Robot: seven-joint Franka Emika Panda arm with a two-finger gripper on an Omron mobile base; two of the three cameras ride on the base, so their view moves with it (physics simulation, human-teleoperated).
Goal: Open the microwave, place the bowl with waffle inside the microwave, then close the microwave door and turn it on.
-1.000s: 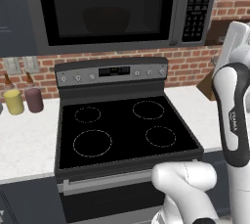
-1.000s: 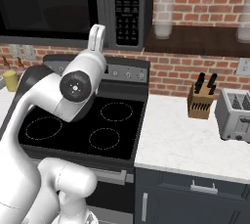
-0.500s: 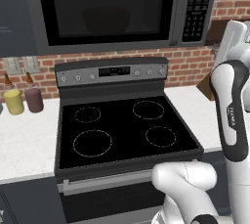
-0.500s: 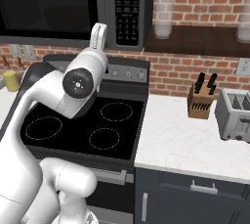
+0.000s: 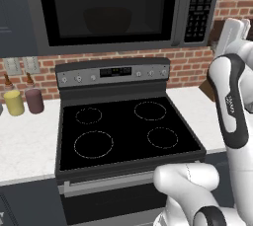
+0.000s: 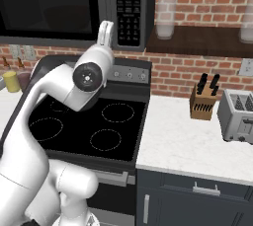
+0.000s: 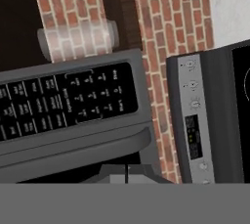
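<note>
1. The microwave [image 5: 113, 13], a large dark grey box with a wide black glass front, hangs above the black four-ring stove [image 5: 123, 131]. I see its narrow black keypad strip [image 5: 199, 5] of small pale buttons at its right end.
2. The microwave door [image 5: 106, 10], a dark grey framed panel with a big black window, sits flush with the body, so it reads as closed from both base cameras.
3. Through the glass I can make out a dim rounded bowl shape [image 5: 107, 20] inside the cavity; it is too dark for me to tell its colour or what it carries.
4. My white arm rises at the right of the stove, and its hand [image 6: 105, 33] reaches up beside the keypad strip.
5. The claw [image 7: 127, 169] has its two light grey tips pressed together with nothing between them, just below the keypad edge in the hand camera.
6. On the white desk [image 5: 27, 141] left of the stove stand a yellow canister [image 5: 14, 102] and a maroon canister [image 5: 34, 100], side by side near the brick wall.
7. On the desk right of the stove I see a wooden knife block [image 6: 203, 102] and a silver toaster [image 6: 238, 117], near each other but apart.
</note>
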